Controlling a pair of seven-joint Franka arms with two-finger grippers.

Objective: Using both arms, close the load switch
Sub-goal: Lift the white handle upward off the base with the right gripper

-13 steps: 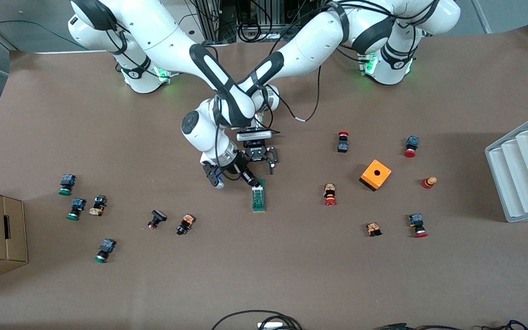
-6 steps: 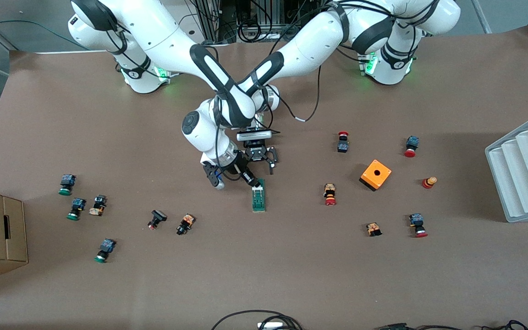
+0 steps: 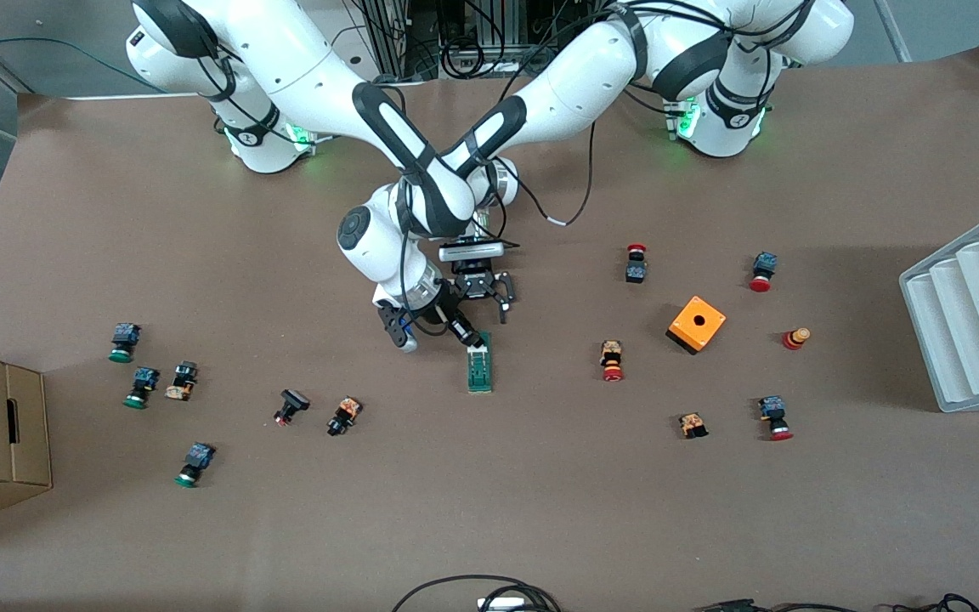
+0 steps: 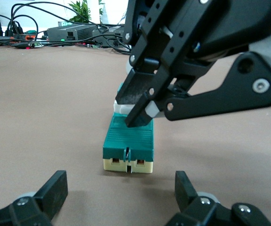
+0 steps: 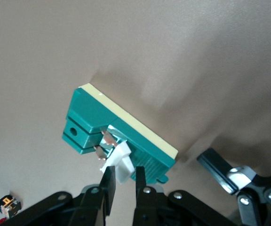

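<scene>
Mid-table lies our load switch [image 3: 479, 364], long axis running toward the camera. Over its farther end, our right gripper [image 3: 474, 338] pinches the white tab [image 5: 118, 160]; just past it, our left gripper [image 3: 483, 299] hovers spread.

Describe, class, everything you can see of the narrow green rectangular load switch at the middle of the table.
The narrow green rectangular load switch looks plastic: ribbed green top, cream base, two small openings at one end. It lies flat on the brown table. The right gripper pinches its raised white tab; the open left gripper hangs beside that end, apart from it.
</scene>
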